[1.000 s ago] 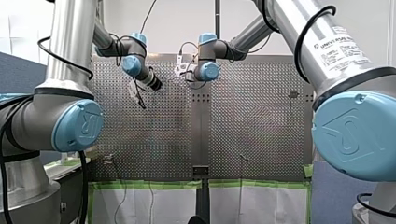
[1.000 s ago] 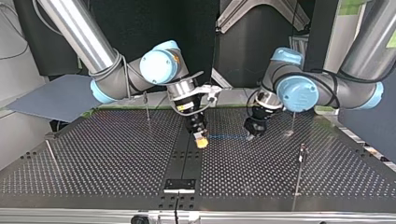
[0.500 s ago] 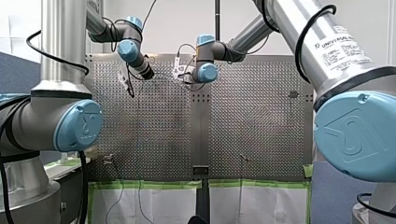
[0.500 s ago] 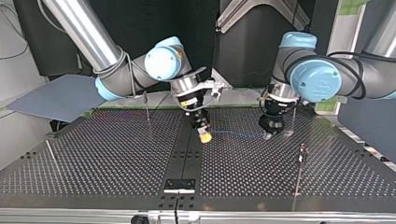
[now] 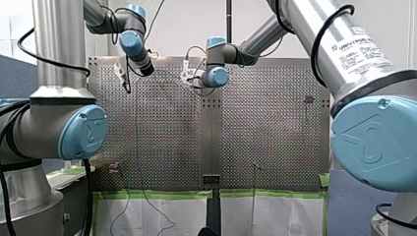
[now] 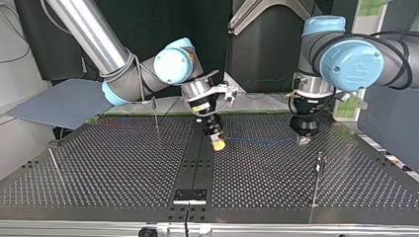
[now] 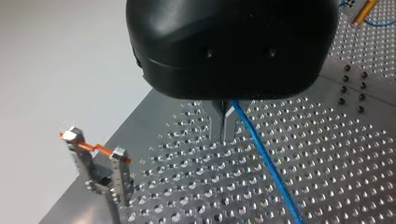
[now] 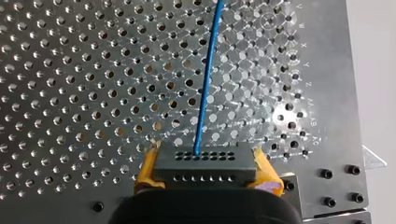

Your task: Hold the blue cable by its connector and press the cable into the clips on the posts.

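In the right wrist view my right gripper [image 8: 206,171] is shut, its yellow pads [image 8: 146,169] clamping a dark grey connector [image 8: 205,159]. The blue cable [image 8: 204,93] leaves the connector and runs straight ahead over the perforated plate. In the top view the cable [image 6: 257,140] spans from my right gripper [image 6: 217,144] at the middle to my left gripper [image 6: 303,134] at the right. The left wrist view shows my left gripper [image 7: 226,133] with its thin metal fingers shut on the cable [image 7: 266,163]. A clip post [image 7: 98,163] with an orange band stands beside it, apart from the cable.
Thin posts rise from the table in the top view: one behind my right arm [image 6: 155,114], one near the front right [image 6: 318,165], one at the left edge [image 6: 54,165]. A dark centre strip [image 6: 197,168] divides the plate.
My left arm has swung toward the top view's right with the cable, so more blue cable shows between the grippers. My right gripper has barely shifted.
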